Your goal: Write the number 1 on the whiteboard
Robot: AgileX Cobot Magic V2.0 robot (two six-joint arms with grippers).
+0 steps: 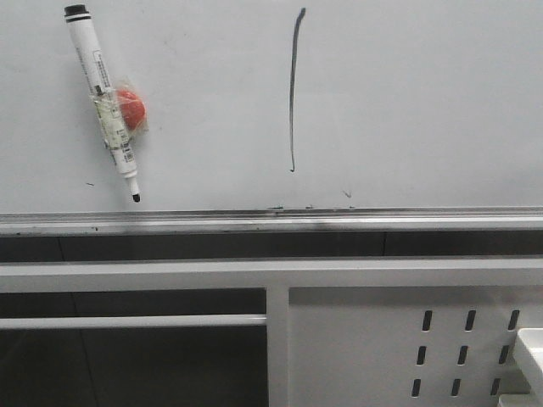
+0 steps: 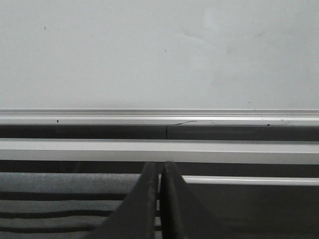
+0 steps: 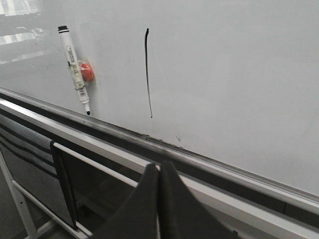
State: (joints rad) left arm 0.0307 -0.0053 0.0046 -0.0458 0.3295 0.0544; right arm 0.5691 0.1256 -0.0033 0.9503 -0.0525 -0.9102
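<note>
The whiteboard (image 1: 424, 102) fills the upper part of the front view, with a silver rail along its bottom edge. On it stands the number 1 (image 1: 293, 89), a thin, tall black stroke with a tiny hook at its upper end; it also shows in the right wrist view as the number 1 (image 3: 148, 72). A white marker (image 1: 103, 100) with a black cap hangs on the board at the left, taped to a red magnet (image 1: 131, 108). My left gripper (image 2: 160, 167) is shut and empty, below the rail. My right gripper (image 3: 159, 165) is shut and empty too, apart from the board. Neither arm appears in the front view.
A white frame bar (image 1: 271, 273) runs below the rail, with a white perforated metal panel (image 1: 407, 339) at the lower right. Small black specks (image 1: 346, 194) lie near the board's bottom edge. A dark frame with a grey, black-striped cloth is under the board.
</note>
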